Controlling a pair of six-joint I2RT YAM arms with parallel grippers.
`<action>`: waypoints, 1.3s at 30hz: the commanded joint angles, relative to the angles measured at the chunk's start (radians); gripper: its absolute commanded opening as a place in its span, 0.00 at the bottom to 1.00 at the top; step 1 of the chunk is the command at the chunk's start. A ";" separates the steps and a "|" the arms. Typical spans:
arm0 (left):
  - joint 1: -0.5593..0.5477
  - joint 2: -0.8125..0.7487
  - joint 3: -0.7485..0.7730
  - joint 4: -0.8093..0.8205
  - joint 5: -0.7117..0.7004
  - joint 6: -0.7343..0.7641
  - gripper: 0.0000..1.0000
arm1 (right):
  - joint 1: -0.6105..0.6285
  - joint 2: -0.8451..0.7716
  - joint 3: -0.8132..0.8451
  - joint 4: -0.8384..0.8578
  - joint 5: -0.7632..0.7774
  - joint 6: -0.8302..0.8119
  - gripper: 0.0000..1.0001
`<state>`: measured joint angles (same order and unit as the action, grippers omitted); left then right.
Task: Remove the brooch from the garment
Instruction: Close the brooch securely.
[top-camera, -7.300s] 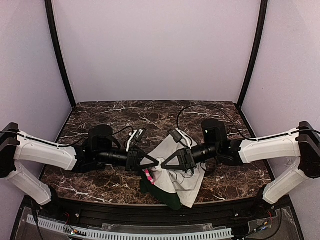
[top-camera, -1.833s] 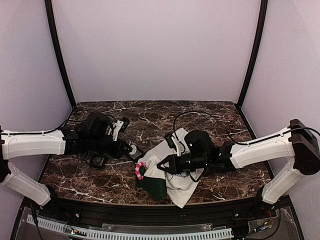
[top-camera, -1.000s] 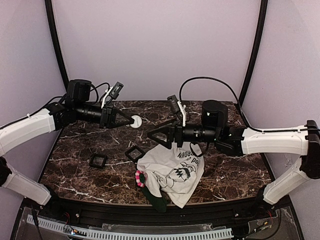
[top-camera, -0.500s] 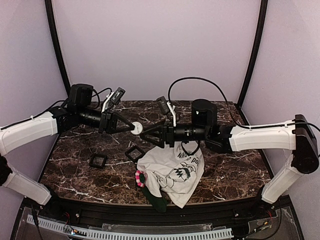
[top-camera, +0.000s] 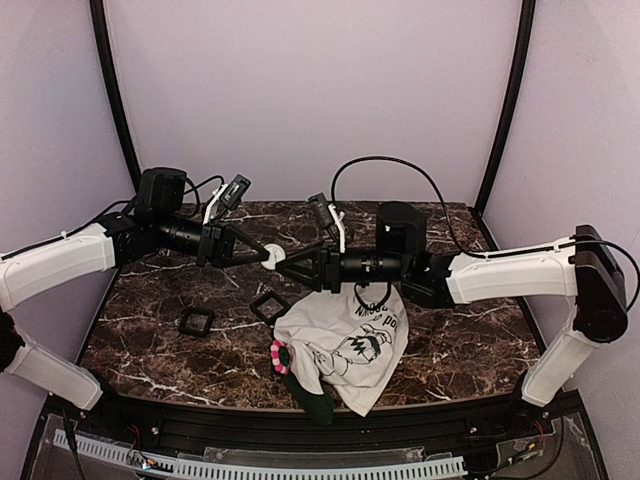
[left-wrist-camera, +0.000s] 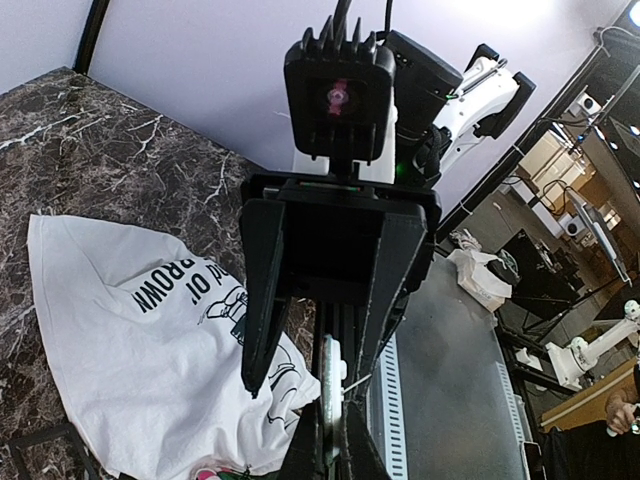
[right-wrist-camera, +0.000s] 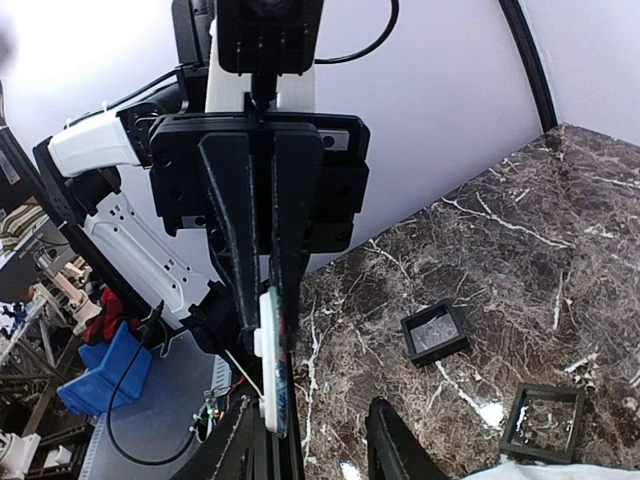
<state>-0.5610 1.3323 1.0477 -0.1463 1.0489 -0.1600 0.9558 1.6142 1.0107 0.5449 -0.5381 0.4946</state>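
The white T-shirt (top-camera: 350, 345) with black cartoon print lies crumpled on the marble table (top-camera: 140, 350); it also shows in the left wrist view (left-wrist-camera: 120, 340). The pink-and-white striped cuff (top-camera: 281, 356) sits at the shirt's lower left edge, on the dark green sleeve, and peeks in at the bottom of the left wrist view (left-wrist-camera: 212, 470). My left gripper (top-camera: 266, 254) is raised above the table, shut on the brooch, a small white disc (top-camera: 275, 257) with a thin pin on its back (left-wrist-camera: 333, 385). My right gripper (top-camera: 293, 266) is open, its fingers (right-wrist-camera: 385, 440) either side of that disc (right-wrist-camera: 272, 375).
Two small black square frames (top-camera: 196, 320) (top-camera: 268, 306) lie on the table left of the shirt; they also show in the right wrist view (right-wrist-camera: 434, 333) (right-wrist-camera: 545, 420). Lilac walls with black corner posts (top-camera: 118, 110) enclose the table.
Both arms rose off the shirt, the left one carrying the white disc. In the last half second the right gripper slid left until its open fingers reached the disc.
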 joint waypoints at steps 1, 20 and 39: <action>-0.009 -0.010 -0.007 0.004 0.007 0.012 0.01 | 0.006 0.012 0.027 0.064 0.001 0.016 0.35; -0.028 -0.002 -0.003 -0.015 0.004 0.031 0.01 | 0.006 0.029 0.043 0.053 0.036 0.041 0.13; -0.037 0.002 -0.002 -0.025 0.004 0.041 0.01 | 0.001 0.084 0.100 -0.075 0.146 0.099 0.00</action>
<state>-0.5617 1.3354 1.0477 -0.1654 0.9955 -0.1261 0.9611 1.6482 1.0695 0.5228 -0.5133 0.5678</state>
